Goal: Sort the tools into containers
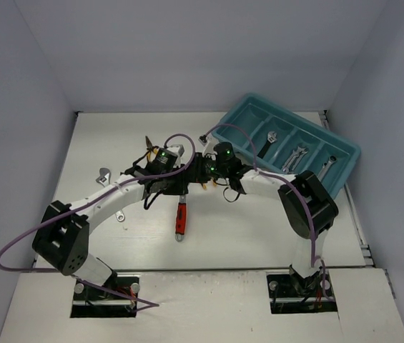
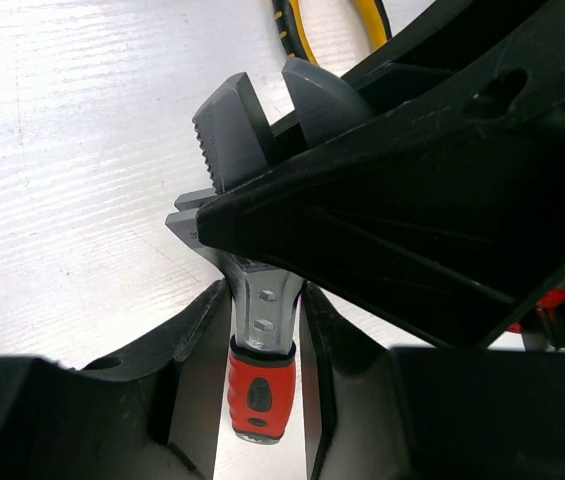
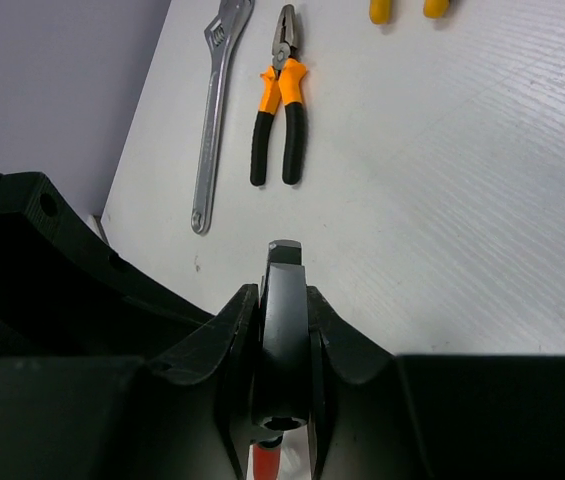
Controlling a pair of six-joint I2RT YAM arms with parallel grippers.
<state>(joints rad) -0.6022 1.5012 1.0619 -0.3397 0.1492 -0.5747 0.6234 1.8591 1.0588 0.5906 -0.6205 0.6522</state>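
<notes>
- Gripped by both arms at once: red-handled adjustable wrench [image 2: 224, 125], at mid-bench [image 1: 259, 229] between the two arms and well apart from the teal tray [image 1: 348, 171].
- Left gripper [image 2: 262, 330]: closed on the bare steel neck just above the red grip, leaving the head free for the other arm.
- Right gripper [image 3: 284, 300]: clamped flat across the wrench's head, pressing on both faces and crossing over the left fingers at an angle.
- Reads as a handover, with the tray far over on the right side and likely easier for the right arm to reach.
- Calls next for a release by the left before any pull. Otherwise risks a tug between the arms and a twisted or dropped tool.
- Already in the tray: black-handled adjustable wrench [image 1: 272, 143] in one compartment, silver wrenches [image 1: 296, 157] in compartments further right. Apparently sorted by kind, so probably bound for the black-handled one's compartment.
- Waiting on the bench: silver adjustable wrench [image 3: 214, 110], with orange-and-black pliers [image 3: 280, 105] just beside it, apart.
</notes>
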